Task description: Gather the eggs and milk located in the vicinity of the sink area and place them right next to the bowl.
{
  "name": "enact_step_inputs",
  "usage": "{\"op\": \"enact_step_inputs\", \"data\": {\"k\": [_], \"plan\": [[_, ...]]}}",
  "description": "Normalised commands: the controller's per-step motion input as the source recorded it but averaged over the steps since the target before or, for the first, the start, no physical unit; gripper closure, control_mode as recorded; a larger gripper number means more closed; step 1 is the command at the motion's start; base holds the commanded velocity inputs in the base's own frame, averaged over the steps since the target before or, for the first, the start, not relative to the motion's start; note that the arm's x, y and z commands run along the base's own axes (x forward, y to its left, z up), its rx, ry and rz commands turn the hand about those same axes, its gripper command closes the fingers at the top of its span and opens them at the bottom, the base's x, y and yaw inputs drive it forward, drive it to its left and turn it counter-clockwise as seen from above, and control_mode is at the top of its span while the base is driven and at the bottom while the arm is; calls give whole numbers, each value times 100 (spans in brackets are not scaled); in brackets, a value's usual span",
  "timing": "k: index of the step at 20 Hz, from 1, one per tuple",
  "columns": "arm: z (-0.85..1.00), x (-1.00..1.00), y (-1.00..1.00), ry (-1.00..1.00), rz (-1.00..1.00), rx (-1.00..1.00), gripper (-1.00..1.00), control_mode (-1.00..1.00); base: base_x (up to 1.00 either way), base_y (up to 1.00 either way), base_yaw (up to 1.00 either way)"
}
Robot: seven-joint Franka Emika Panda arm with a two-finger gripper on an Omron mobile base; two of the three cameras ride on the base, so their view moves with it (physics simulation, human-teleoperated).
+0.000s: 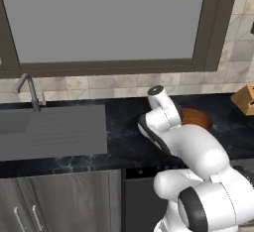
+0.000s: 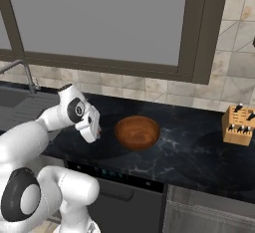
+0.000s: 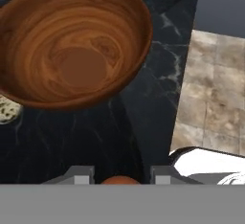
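In the hand view the gripper (image 3: 121, 177) is clenched on the egg (image 3: 120, 180), whose orange-brown top shows between the two grey finger tips (image 3: 78, 175) at the 6 o'clock edge. The wooden bowl (image 3: 72, 41) spreads from the centre toward 11 o'clock there, empty, resting on the dark marbled counter (image 3: 143, 122). In the right base view the gripper (image 2: 94, 130) hangs just beside the bowl (image 2: 137, 132), at the bowl's 9 o'clock, low over the counter (image 2: 194, 147); whether the egg touches the counter cannot be told. A knife block (image 2: 238, 125) stands well apart at the bowl's 3 o'clock. In the left base view the arm (image 1: 173, 132) covers most of the bowl (image 1: 198, 118), and the sink (image 1: 49, 129) with its faucet (image 1: 30, 89) lies well apart at the arm's 9 o'clock. A large window (image 1: 104, 20) fills the wall at 12 o'clock.
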Motion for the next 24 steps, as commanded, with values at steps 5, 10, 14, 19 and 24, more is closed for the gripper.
{"op": "enact_step_inputs", "data": {"k": [5,10,14,19,24], "plan": [[-23,45,0,0,0,0,100,-100,0,0,0],[-26,30,-4,0,0,0,100,-100,0,0,0],[-27,20,-16,-1,0,0,100,-100,0,0,0],[-27,17,-25,-2,0,0,100,-100,0,0,0],[-27,20,-12,-1,0,0,100,-100,0,0,0]]}}
